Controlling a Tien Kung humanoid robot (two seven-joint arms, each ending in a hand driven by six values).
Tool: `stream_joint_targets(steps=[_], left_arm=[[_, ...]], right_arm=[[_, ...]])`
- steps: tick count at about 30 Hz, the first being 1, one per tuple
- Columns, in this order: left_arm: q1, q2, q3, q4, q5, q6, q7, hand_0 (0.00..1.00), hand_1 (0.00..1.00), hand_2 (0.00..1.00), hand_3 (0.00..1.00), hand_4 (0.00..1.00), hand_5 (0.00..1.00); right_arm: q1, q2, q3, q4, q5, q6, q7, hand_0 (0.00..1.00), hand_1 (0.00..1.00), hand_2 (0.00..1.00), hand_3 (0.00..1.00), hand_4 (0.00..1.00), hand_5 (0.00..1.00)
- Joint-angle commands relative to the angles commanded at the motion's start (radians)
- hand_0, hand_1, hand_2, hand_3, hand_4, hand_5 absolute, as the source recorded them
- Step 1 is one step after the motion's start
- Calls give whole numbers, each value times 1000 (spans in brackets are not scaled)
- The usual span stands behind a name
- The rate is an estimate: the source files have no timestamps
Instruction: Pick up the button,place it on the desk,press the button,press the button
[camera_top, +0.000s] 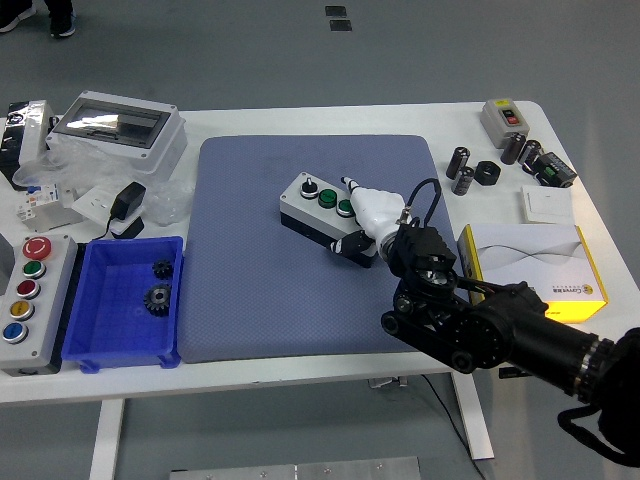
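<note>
In the head view, the grey three-button control box (322, 209) lay on the blue mat (255, 290) near the middle of the white surface (330, 118). The right hand (368, 220), white-fingered on a black arm, gripped the box's right end, one finger over a green button (345, 207).

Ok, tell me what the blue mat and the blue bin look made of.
The blue mat looks like soft rubber or foam: dull, finely textured, rounded corners. The blue bin looks like hard moulded plastic: smooth, slightly shiny walls with a thick rim.
</note>
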Motion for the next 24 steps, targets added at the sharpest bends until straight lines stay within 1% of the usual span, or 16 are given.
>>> stream_joint_targets(steps=[3,4,9,10,14,15,16,18,21,22,24], left_arm=[[0,0,1,0,-1,0,-1,694,642,599,656,666,306],[0,0,1,1,-2,-1,-2,694,642,599,656,667,306],[-1,0,6,4,-9,-2,-11,694,642,599,656,667,306],[-1,0,6,5,-9,-3,-13,694,642,600,657,669,308],[-2,0,5,6,-8,-4,-18,694,642,600,657,669,308],[-2,-1,5,6,-8,-4,-18,694,642,600,657,669,308],[-1,-1,5,6,-8,-4,-18,694,642,602,660,669,302],[0,-2,4,6,-8,-3,-18,694,642,602,660,669,302],[2,-3,6,6,-12,-2,-18,694,642,602,660,669,302],[2,-3,6,6,-12,-2,-18,694,642,604,664,674,309],[3,-3,6,6,-13,-1,-18,694,642,604,664,674,309]], right_arm=[[0,-1,-1,0,-6,-1,0,191,398,497,687,293,134],[-1,-1,-1,1,-9,-1,0,117,305,397,502,216,2],[-2,-8,-4,2,-45,5,3,117,305,397,502,216,2],[-2,-10,-5,4,-54,7,6,87,270,363,432,151,2],[1,-30,-1,25,-75,7,43,87,270,363,432,151,2],[3,-41,2,38,-74,4,60,87,270,363,432,151,2],[6,-56,5,54,-65,1,78,66,249,331,313,22,2],[15,-92,11,92,-32,2,122,66,249,331,313,22,2],[35,-157,11,159,30,30,206,66,249,331,313,22,2],[43,-181,7,184,55,43,237,65,248,330,267,16,2],[60,-227,-1,233,103,62,295,65,248,330,267,16,2]])
